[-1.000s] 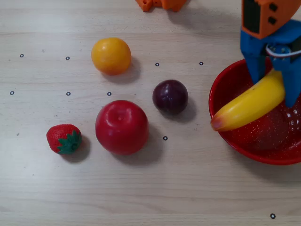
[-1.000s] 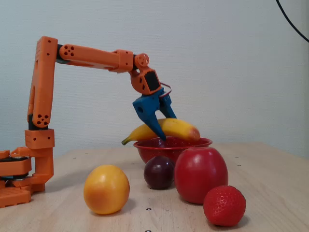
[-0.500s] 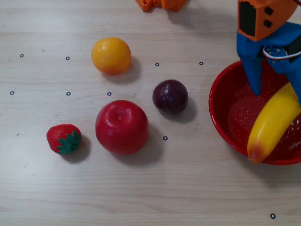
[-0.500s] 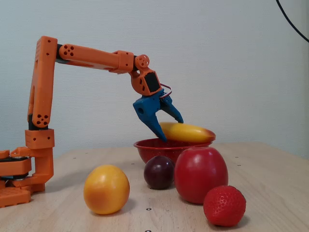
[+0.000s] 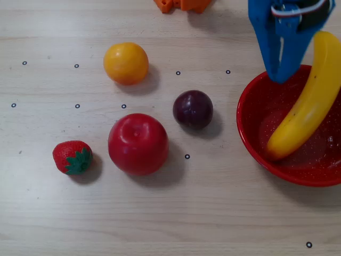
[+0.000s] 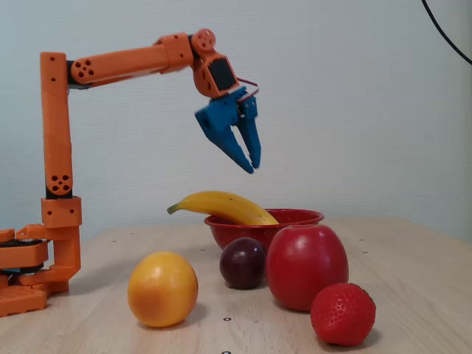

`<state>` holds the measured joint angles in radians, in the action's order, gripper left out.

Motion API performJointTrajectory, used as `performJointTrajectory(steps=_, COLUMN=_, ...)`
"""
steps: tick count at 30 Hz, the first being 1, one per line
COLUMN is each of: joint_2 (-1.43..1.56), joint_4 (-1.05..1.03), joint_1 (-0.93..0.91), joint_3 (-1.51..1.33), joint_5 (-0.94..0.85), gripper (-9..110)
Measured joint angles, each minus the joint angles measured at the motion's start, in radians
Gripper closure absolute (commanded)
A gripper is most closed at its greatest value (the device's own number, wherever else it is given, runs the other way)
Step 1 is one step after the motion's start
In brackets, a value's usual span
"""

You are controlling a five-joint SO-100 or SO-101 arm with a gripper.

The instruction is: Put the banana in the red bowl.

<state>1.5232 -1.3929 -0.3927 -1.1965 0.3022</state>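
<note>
In the fixed view, the strawberry [image 6: 342, 313] sits closest on the tabletop [image 6: 413, 295]. Behind it stand the red apple [image 6: 307, 267] and the orange [image 6: 162, 288], then the dark plum [image 6: 243, 262]. Farther back is the red bowl [image 6: 295, 219]. The banana [image 6: 221, 207] lies in it, one end down inside and the stem end sticking out over the rim. The blue pincer [image 6: 251, 164] hangs high above the bowl, a little spread, with nothing in it, well apart from the banana
</note>
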Motion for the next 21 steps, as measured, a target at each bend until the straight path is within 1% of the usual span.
performJointTrajectory(steps=8, joint_2=0.140, joint_4=-0.040, joint_1=0.086, joint_3=-0.008, joint_5=-0.034, gripper=101)
performJointTrajectory(steps=13, joint_2=0.287, joint_4=-0.025, joint_1=0.129, joint_3=-0.130, joint_5=-0.043, gripper=101)
performJointTrajectory(steps=16, joint_2=0.388, joint_4=0.067, joint_1=0.178, joint_3=-0.264, joint_5=-0.058, gripper=101)
performJointTrajectory(steps=21, joint_2=0.629, joint_4=0.281, joint_1=0.285, joint_3=-0.561, joint_5=-0.072, gripper=101)
